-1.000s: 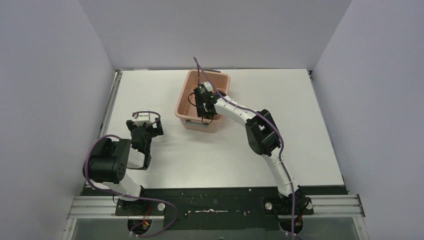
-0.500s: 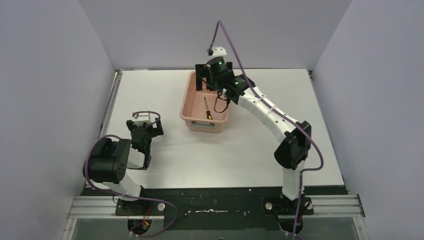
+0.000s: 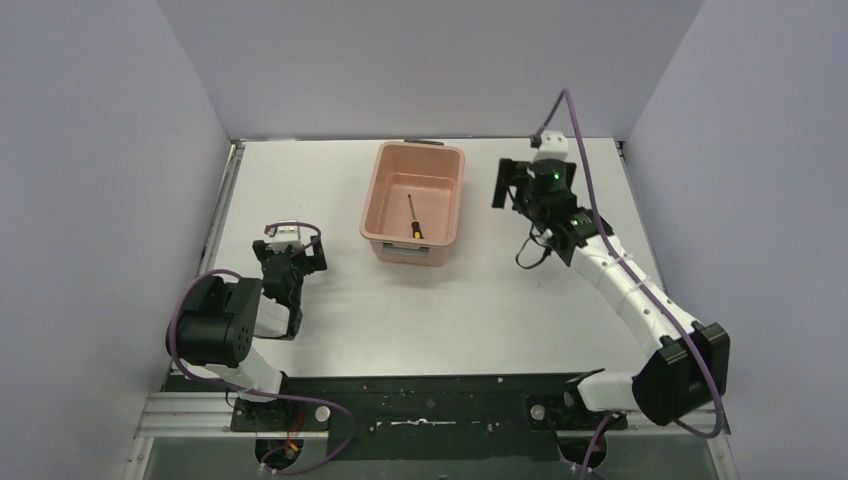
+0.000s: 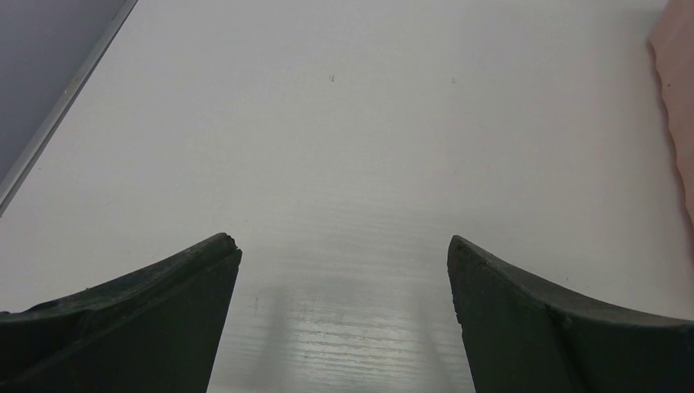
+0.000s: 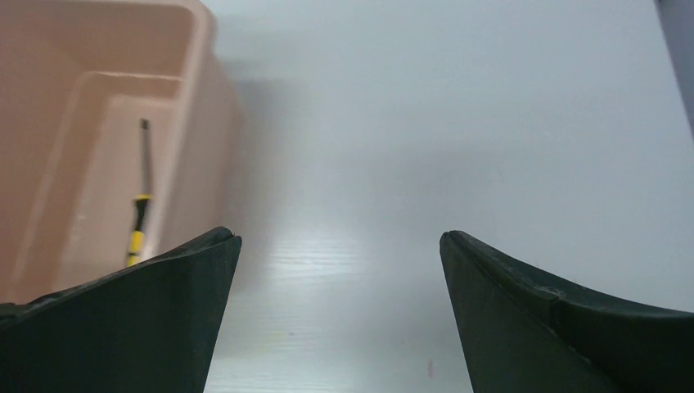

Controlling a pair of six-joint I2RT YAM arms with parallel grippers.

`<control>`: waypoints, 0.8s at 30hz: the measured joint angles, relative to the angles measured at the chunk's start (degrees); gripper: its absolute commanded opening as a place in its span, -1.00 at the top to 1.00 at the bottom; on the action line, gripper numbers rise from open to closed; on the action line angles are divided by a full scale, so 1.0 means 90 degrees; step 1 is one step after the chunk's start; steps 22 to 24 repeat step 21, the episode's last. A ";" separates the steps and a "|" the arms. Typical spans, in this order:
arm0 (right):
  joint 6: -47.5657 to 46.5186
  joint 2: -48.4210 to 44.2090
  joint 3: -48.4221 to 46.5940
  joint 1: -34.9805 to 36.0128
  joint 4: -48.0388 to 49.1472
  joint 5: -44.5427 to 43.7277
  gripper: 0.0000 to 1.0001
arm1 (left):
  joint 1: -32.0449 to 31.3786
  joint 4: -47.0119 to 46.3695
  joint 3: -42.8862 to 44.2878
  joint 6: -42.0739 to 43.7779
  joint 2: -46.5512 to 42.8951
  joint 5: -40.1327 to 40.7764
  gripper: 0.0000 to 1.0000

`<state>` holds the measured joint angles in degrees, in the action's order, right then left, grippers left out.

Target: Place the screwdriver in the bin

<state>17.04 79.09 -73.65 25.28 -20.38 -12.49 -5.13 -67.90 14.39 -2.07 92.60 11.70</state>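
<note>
one overhead; two low wrist views

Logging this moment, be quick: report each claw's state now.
Left claw: open, holding nothing.
Right claw: open, empty; the screwdriver lies in the bin.

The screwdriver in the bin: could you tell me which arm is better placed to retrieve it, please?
Right. Its open tool hangs just beside the bin, with the screwdriver in its camera's view; the left tool sits farther off.

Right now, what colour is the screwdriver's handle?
The screwdriver handle is black with yellow bands, clearest in the right wrist view.
</note>
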 measured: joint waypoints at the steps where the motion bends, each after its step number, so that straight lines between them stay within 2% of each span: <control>1: -0.0049 -0.0294 0.0610 -0.0192 0.0243 -0.0068 -1.00 | 0.0000 0.0000 0.0000 -0.0002 0.0000 0.0000 -0.95; 5: -0.0158 -0.1168 0.2613 -0.0814 0.0823 -0.0211 -1.00 | 0.0000 0.0000 -0.0002 0.0000 0.0000 0.0000 -0.95; 11: -0.0160 -0.1651 0.4345 -0.1180 0.1795 -0.0355 -1.00 | 0.0000 0.0000 0.0000 0.0000 0.0000 0.0000 -0.95; 16: -0.0131 -0.1707 0.4935 -0.1188 0.2307 -0.0403 -1.00 | 0.0000 0.0000 0.0000 -0.0002 0.0000 0.0000 -0.95; 24: -0.0083 -0.1746 0.4991 -0.1188 0.2594 -0.0425 -1.00 | 0.0000 0.0000 0.0000 -0.0002 0.0000 0.0000 -0.95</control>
